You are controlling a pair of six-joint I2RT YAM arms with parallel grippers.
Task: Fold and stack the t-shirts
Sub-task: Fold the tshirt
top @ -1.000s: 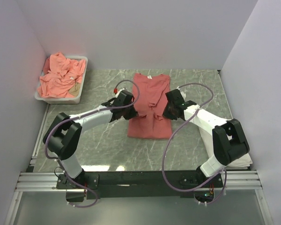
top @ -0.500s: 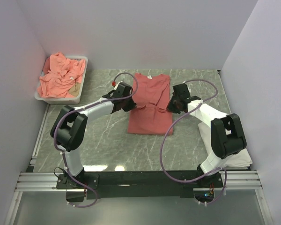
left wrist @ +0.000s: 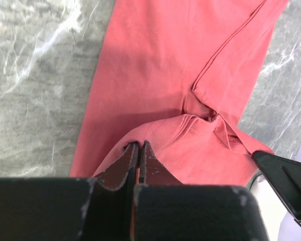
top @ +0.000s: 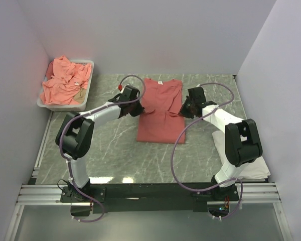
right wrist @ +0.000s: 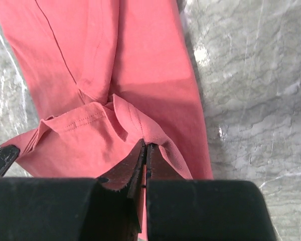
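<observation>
A coral-red t-shirt (top: 160, 113) lies on the marble table, sleeves folded in, its white neck label at the far end. My left gripper (top: 136, 108) is shut on the shirt's left edge (left wrist: 140, 143), pinching the cloth. My right gripper (top: 184, 109) is shut on the shirt's right edge (right wrist: 145, 144). Both hold the hem end lifted and doubled over the shirt's middle. More salmon-pink t-shirts (top: 65, 83) are heaped in the tray at the far left. A white folded garment (top: 251, 168) lies at the near right, partly under my right arm.
A white plastic tray (top: 65, 104) stands in the far left corner. White walls close in the table on the left, back and right. The arm bases and rail sit at the near edge.
Both grippers have moved away from me toward the collar, carrying the shirt's hem end with them, so the shirt now looks shorter.
</observation>
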